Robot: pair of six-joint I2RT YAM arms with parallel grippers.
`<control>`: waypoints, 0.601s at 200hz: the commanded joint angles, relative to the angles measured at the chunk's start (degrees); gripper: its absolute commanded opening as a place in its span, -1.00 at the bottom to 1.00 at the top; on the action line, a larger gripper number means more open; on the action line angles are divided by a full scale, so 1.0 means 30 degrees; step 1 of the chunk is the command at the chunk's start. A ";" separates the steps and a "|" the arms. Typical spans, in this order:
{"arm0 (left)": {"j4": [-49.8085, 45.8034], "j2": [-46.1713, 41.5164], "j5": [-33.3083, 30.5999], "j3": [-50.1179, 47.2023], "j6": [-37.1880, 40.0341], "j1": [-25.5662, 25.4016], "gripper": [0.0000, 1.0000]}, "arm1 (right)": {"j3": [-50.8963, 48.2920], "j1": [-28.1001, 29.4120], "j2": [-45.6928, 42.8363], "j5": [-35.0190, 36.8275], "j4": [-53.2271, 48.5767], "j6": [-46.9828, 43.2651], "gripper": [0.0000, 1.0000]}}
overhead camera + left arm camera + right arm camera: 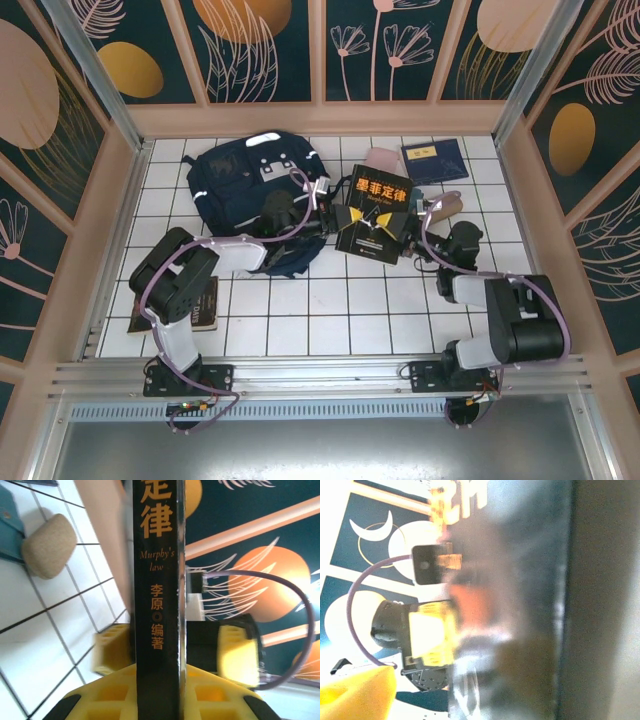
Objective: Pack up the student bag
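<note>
Gripping the black book [372, 212] at worktop [330, 320] centre with left fingers [330, 216] closed on it. Flanking its three-o'clock edge with right fingers [414, 237] spread wide, with the student bag [245, 178] at ten o'clock.

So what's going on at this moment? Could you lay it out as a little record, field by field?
held item: black book with an orange title, between the two arms at mid-table
left gripper: shut on the black book
right gripper: open, one finger on each side of the book's opposite edge
student bag: far left of the table, book not yet inside
other items: navy book at the far right; brown book partly under the left arm
</note>
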 commanded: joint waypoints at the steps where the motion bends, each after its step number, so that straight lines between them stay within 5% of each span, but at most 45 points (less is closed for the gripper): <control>1: -0.1852 -0.0350 -0.0386 0.0520 0.2726 0.0221 -1.00 | 0.0311 0.0022 -0.2002 -0.0164 -0.2608 -0.2079 0.70; 24: -0.3606 -0.0565 -0.0699 0.1113 0.4096 0.0251 -1.00 | 0.0367 -0.0143 -0.3083 0.0180 -0.4284 -0.3029 0.45; 54: -0.3995 -0.0561 -0.0412 0.1301 0.4375 0.0260 -1.00 | 0.0561 -0.0150 -0.2771 0.0564 -0.4920 -0.3289 -1.00; 67: -0.4348 -0.0649 -0.0377 0.1392 0.4649 0.0260 -0.97 | 0.0572 -0.0149 -0.2460 0.0710 -0.5064 -0.3352 -1.00; 90: -0.7928 -0.1237 -0.1332 0.2112 0.7060 0.0260 -0.32 | 0.0282 -0.0147 -0.2417 0.1106 -0.5086 -0.3610 -1.00; 109: -1.4198 -0.2156 -0.5017 0.3529 1.0802 0.0244 0.03 | 0.0184 -0.0119 -0.2924 0.1533 -0.6052 -0.4388 -1.00; 120: -1.6995 -0.2453 -0.7651 0.4098 1.2546 0.0245 0.05 | 0.0213 -0.0082 -0.3260 0.1815 -0.6859 -0.4974 -1.00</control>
